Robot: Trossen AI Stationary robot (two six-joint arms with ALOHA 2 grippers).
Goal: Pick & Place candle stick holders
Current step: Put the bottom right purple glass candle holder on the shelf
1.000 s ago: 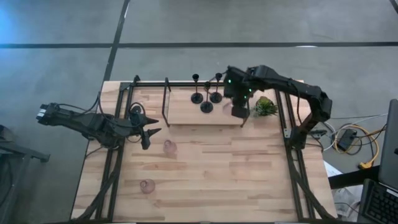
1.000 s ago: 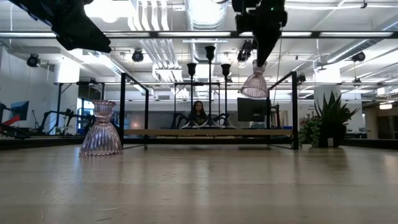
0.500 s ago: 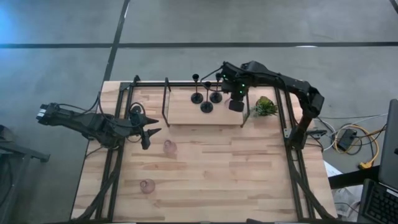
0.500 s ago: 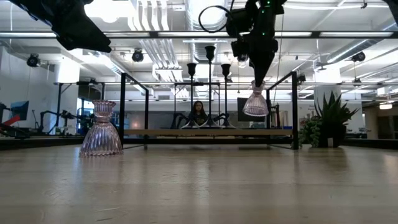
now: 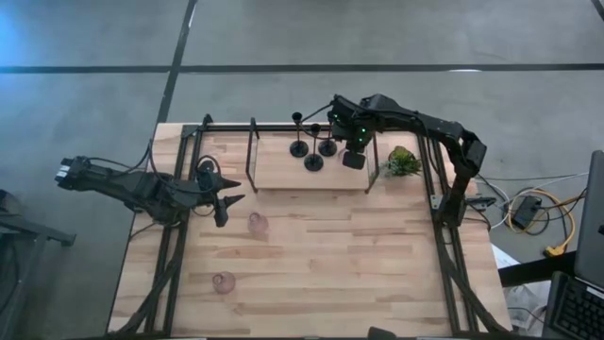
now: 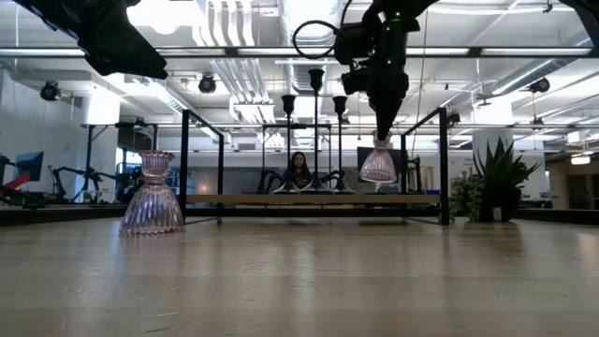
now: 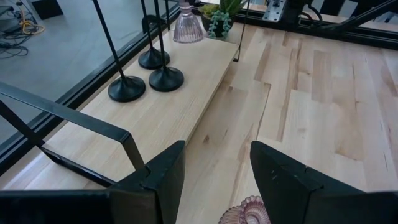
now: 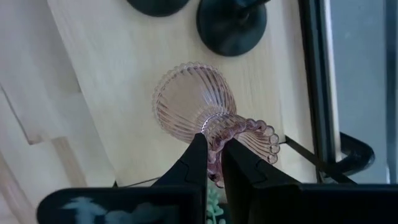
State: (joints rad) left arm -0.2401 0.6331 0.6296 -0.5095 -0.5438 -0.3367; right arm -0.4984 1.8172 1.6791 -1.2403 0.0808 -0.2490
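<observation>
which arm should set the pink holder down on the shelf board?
Right. The right pincer is shut on the pink glass holder, hanging just above the raised board beside the black holders. The left pincer is open, away at the table's left.

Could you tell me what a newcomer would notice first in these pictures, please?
The right claw grips a ribbed translucent pink glass candle holder above the raised wooden shelf, beside three slim black candle stick holders. Two more pink glass holders stand on the wooden table near the idle left claw.
</observation>
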